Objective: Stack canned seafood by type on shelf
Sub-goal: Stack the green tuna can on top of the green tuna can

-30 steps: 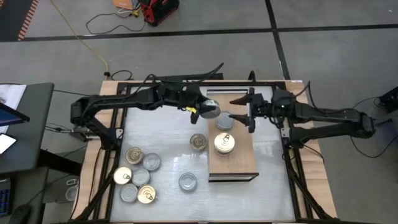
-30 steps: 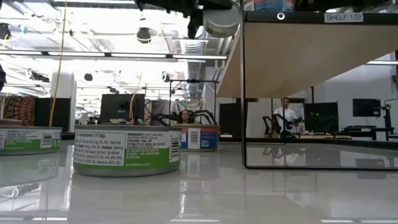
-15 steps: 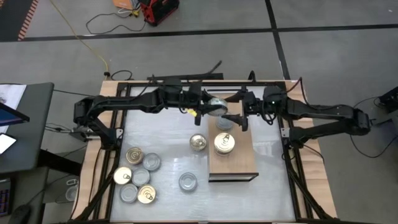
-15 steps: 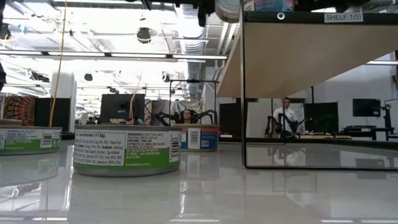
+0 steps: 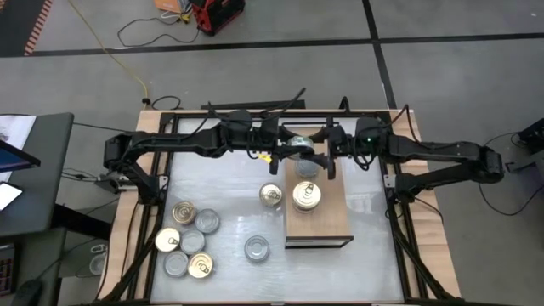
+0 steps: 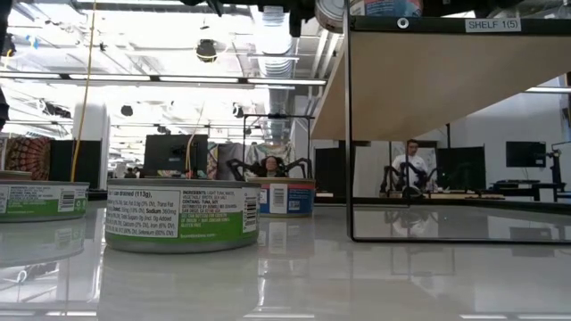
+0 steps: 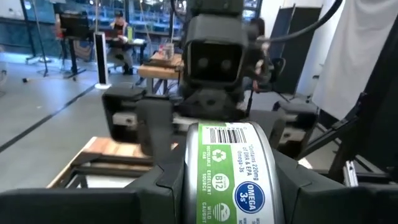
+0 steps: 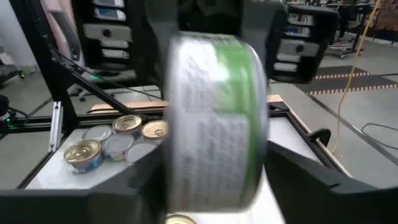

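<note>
A grey floor (image 5: 255, 68) crossed by dark seam lines surrounds the workstation, with a red device (image 5: 214, 14) and a trailing yellow cable (image 5: 127, 64) lying toward 11 o'clock from it, and a dark side desk (image 5: 34, 170) standing at 9 o'clock. Seen level across the room, bright strip lights (image 6: 161, 80) and silver ducting (image 6: 272, 40) run along the ceiling. Beneath them dark monitors (image 6: 174, 153) and workbenches stand, where two people (image 6: 410, 165) sit in the distance.
</note>
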Robot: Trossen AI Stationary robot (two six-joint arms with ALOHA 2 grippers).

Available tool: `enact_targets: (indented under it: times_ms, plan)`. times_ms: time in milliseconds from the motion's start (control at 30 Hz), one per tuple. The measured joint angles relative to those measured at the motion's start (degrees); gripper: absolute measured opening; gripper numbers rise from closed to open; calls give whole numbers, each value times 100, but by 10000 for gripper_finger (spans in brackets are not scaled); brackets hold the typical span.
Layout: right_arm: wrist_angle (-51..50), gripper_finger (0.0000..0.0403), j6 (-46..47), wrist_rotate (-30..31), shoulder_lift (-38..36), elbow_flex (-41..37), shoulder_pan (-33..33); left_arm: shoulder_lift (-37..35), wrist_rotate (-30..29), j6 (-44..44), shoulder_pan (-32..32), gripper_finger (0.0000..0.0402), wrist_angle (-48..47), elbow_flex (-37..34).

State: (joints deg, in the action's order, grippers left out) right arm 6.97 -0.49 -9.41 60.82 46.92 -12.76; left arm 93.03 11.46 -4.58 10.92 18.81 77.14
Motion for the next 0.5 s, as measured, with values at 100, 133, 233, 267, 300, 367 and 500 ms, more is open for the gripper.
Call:
enact_targets:
  times_ms: [100,133,233,267,300,367,500]
  plan:
    - [1,190,-2,-2,0,0,3,0,-10,28,4,133,-161,0]
    - [-4,169,12,1,0,-2,1,0,-16,61,4,134,-176,0]
    - [-21,157,-14,0,0,-2,-1,-1,-35,386,2,149,-237,0]
    - [-57,157,-19,0,-1,-3,-1,-28,-37,531,2,159,-257,0]
    - [-102,157,-20,-1,-6,-7,-1,-61,-41,659,2,172,-298,0]
    - [-200,157,-17,0,-13,-7,-1,-134,-68,940,2,200,-281,4]
    - [-511,157,-13,2,-79,-11,-11,-325,-592,1427,1,258,-502,4]
